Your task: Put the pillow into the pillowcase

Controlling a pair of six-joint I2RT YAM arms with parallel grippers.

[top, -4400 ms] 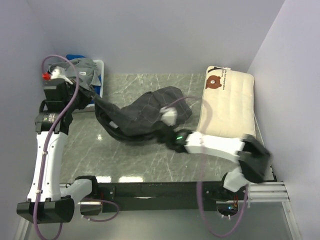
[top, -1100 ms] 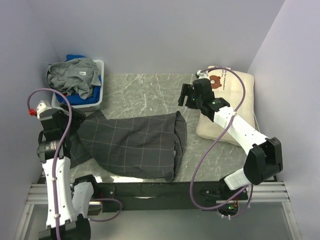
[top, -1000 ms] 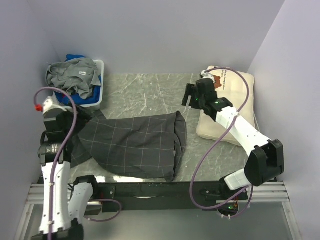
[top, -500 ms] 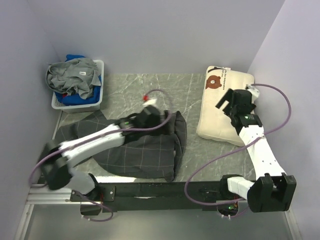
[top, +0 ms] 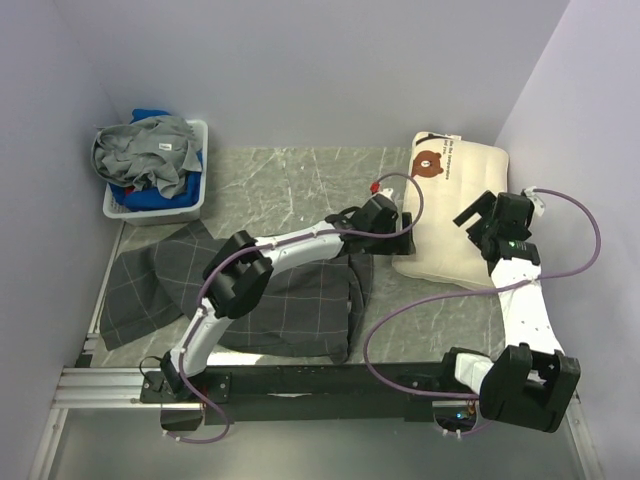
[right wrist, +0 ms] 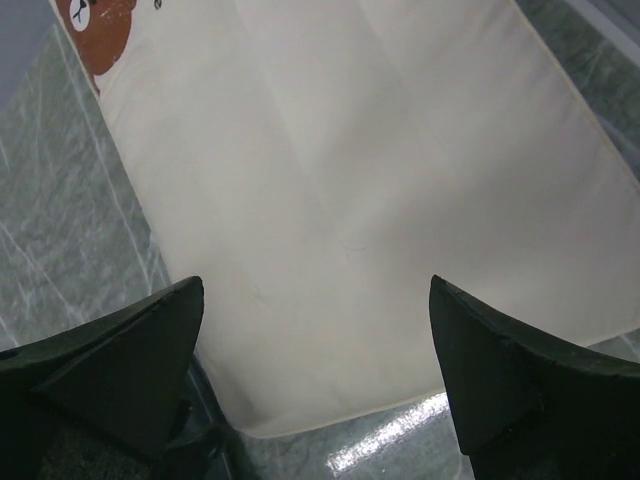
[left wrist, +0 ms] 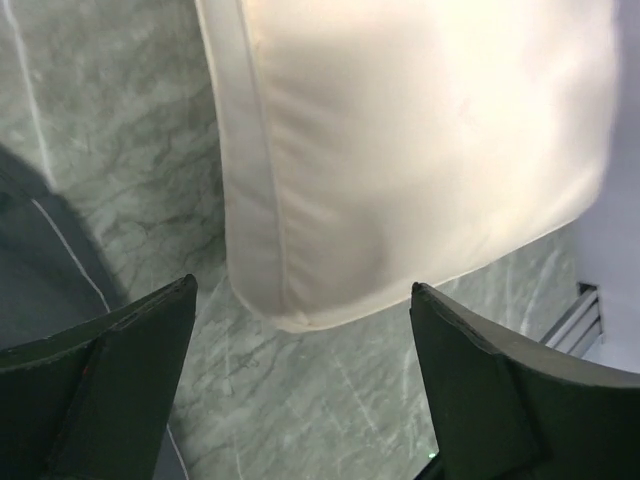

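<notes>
The cream pillow [top: 445,215] lies at the table's back right, its brown bear face [top: 428,163] at the far end. The charcoal grid pillowcase [top: 240,295] lies spread flat on the left, apart from both grippers. My left gripper [top: 404,233] reaches across the pillowcase to the pillow's near left edge. It stands open above the pillow's corner [left wrist: 300,300], nothing between its fingers [left wrist: 120,370]. My right gripper [top: 480,213] hovers open over the pillow's right side. In the right wrist view its fingers [right wrist: 500,360] frame the pillow [right wrist: 350,200] without touching it.
A white bin [top: 158,203] heaped with grey and blue clothes stands at the back left corner. Walls close in the left, back and right sides. A black rail [top: 330,380] runs along the near edge. The pillowcase edge [left wrist: 40,270] shows left of the pillow.
My left arm swung from the far left across the pillowcase to the pillow's near left corner. My right gripper moved from over the pillowcase toward the pillow's right side.
</notes>
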